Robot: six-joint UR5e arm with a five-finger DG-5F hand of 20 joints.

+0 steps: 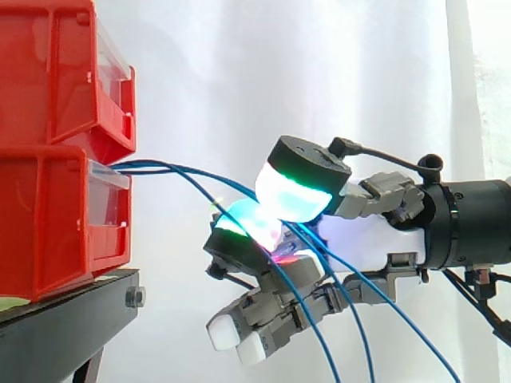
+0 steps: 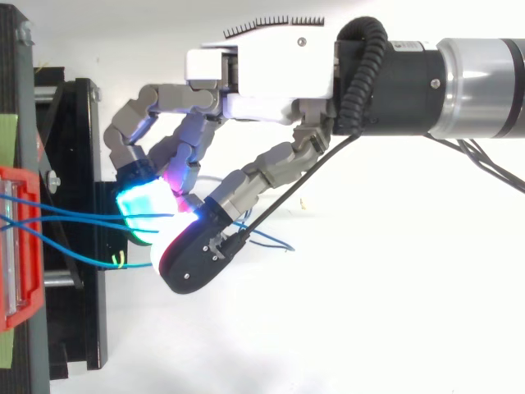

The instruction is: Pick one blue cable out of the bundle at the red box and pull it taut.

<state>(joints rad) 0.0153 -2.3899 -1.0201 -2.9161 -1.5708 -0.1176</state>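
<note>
A bundle of thin blue cables (image 1: 180,170) comes out between the two stacked red boxes (image 1: 56,215) on the left and curves right and down. My hand (image 1: 363,239) reaches in from the right, a short way from the boxes. Its glowing thumb pad and a green-cyan finger pad (image 1: 242,223) are curled together on two blue cables (image 2: 98,217). The other fingers curl below with white pads. Past the hand the cables hang slack toward the lower right (image 1: 399,319). From above, the cables run from the red box (image 2: 16,246) to the pads, with loose ends behind them (image 2: 275,240).
The red boxes sit on a black stand (image 1: 72,319) whose edge lies just left of the fingertips (image 2: 78,164). A white curtain fills the background.
</note>
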